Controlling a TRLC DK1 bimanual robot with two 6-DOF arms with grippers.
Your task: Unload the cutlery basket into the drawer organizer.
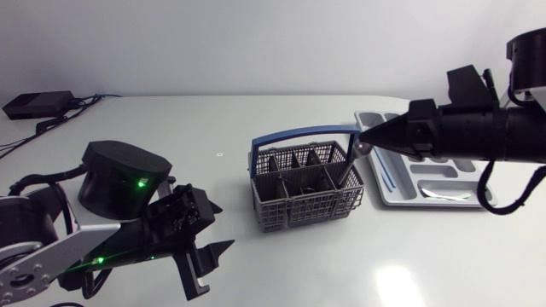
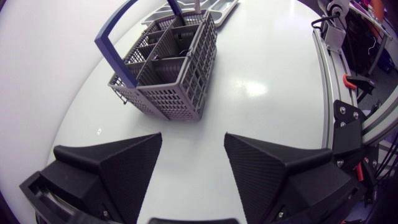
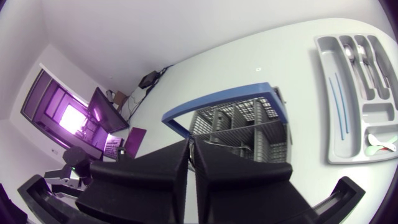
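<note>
No text, label, number or sign can be read anywhere, neither on the cutlery basket (image 1: 307,205) nor on the drawer organizer (image 1: 394,194) nor on the table (image 1: 256,119).

Left arm (image 1: 81,241): silver-grey link (image 1: 34,266) dotted with round bolt holes, black joints (image 1: 119,175), green lights (image 1: 136,182) glowing, black cables (image 1: 26,182) trailing. The left pincer (image 2: 193,155) is matte black, its broad wedge fingers (image 2: 118,168) finely textured. Right arm (image 1: 478,132) reads black and cylindrical, a black cable (image 1: 483,192) looping under it; the right pincer (image 1: 365,136) is matte black too.
</note>
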